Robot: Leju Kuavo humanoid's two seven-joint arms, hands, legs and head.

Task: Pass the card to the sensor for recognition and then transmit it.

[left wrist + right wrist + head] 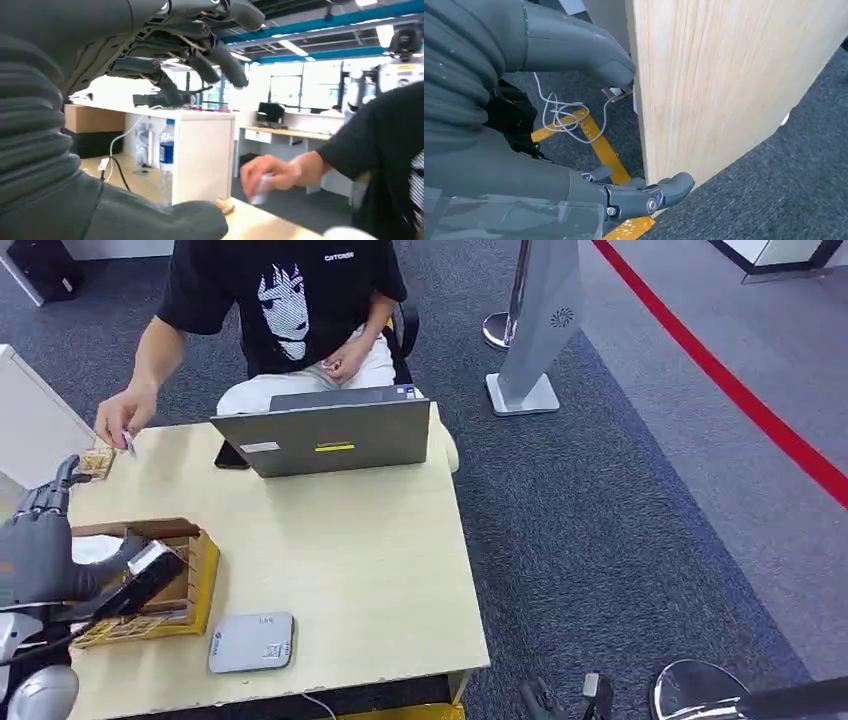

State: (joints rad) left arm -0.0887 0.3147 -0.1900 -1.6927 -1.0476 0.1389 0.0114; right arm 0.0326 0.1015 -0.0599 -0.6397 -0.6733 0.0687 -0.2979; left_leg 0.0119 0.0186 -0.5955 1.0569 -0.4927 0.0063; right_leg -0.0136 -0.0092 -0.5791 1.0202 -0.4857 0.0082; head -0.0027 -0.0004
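My left hand (40, 545) hovers over the table's left edge with its fingers spread and nothing in it; in the left wrist view its fingers (200, 55) stretch out above the thumb. Just beyond it, a seated person's hand (125, 418) pinches a small pale thing (130, 443), too small to tell whether it is the card; it shows blurred (260, 189) in the left wrist view. The grey flat sensor (252, 642) lies near the table's front edge. My right hand (589, 125) hangs beside the table's side, fingers apart, holding nothing.
A yellow basket (205, 575) with a wooden box in it stands right beside my left hand, a dark silver-tipped bar (150, 568) across it. A grey laptop (330, 435) stands at the far edge in front of the person. A small woven mat (97, 462) lies far left.
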